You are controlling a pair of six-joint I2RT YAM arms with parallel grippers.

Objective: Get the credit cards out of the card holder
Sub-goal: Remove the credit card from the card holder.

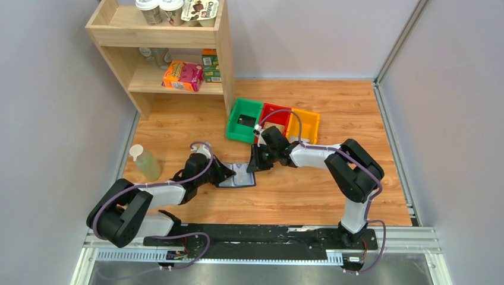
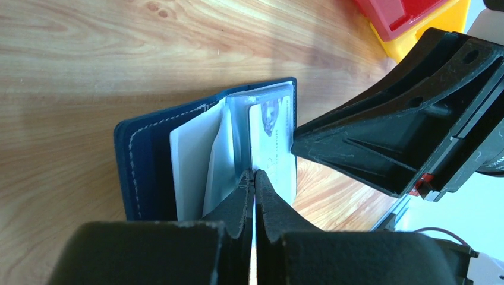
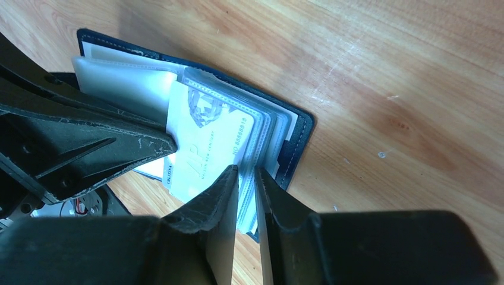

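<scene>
The card holder (image 1: 241, 176) lies open on the wooden table between both arms, its navy cover (image 2: 142, 166) down and its clear sleeves fanned up. A white credit card (image 3: 205, 145) with grey print sits in one of the sleeves. My left gripper (image 2: 254, 173) is shut, its tips pinched on that card's (image 2: 270, 142) long edge. My right gripper (image 3: 246, 169) comes in from the opposite side, its jaws closed narrowly on the edge of the sleeve stack beside the cover (image 3: 297, 133). In the top view the two grippers (image 1: 229, 174) (image 1: 254, 166) almost touch.
Green (image 1: 244, 120), red (image 1: 274, 114) and yellow (image 1: 306, 124) bins stand in a row just behind the right gripper. A wooden shelf unit (image 1: 172, 53) with boxes and cups stands at the back left. A pale green bottle (image 1: 144, 162) stands left of the left arm.
</scene>
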